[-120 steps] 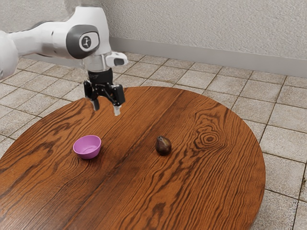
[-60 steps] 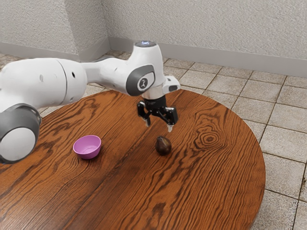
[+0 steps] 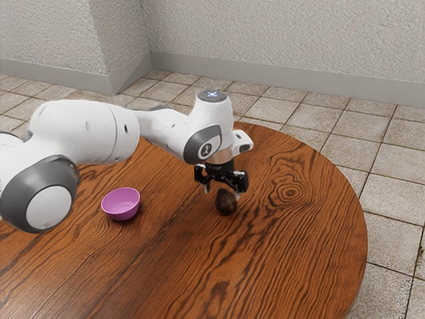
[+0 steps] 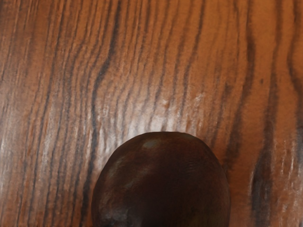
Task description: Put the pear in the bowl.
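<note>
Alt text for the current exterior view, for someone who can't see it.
The robot arm's hand, fingers open, hovers low over a dark pear on a round wooden table. An empty pink-purple bowl sits toward the exterior view's left, with a tiled floor beyond.

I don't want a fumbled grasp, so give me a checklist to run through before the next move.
1. Fingers open: ok.
2. Pear resting on the table: ok.
3. Fingers on either side of the pear: ok, judging by the exterior view.
4. Fingers low enough for a firm hold: cannot tell.
5. Pear gripped, ready to lift: not ok, the fingers aren't closed on it.
6. Bowl upright, ready to receive: ok.
</note>
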You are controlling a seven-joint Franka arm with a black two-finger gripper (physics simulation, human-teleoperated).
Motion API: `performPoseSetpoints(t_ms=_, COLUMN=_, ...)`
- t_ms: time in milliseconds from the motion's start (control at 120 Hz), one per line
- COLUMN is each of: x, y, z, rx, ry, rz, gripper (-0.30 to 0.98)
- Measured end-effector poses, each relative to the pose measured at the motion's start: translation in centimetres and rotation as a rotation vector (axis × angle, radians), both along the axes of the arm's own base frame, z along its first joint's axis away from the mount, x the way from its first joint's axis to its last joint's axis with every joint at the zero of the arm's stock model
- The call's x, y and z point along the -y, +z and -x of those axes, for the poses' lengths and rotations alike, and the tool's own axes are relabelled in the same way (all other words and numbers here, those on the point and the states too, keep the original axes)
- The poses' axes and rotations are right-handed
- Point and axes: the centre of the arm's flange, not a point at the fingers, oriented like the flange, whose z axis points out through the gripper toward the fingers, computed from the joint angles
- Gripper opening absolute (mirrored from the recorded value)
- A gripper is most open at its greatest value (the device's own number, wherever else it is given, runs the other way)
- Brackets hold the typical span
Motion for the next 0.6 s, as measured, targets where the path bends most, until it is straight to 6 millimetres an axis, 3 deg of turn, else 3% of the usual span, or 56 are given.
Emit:
performPoseSetpoints(t_ms=450, x=0.5, y=-3.0, z=-0.3, rx=0.047, ry=0.049, rz=0.012, gripper=0.66)
performPoseSetpoints(t_ms=600, x=0.4, y=-3.8, z=-0.1, rx=0.047, ry=0.059, rz=0.012, gripper=0.61)
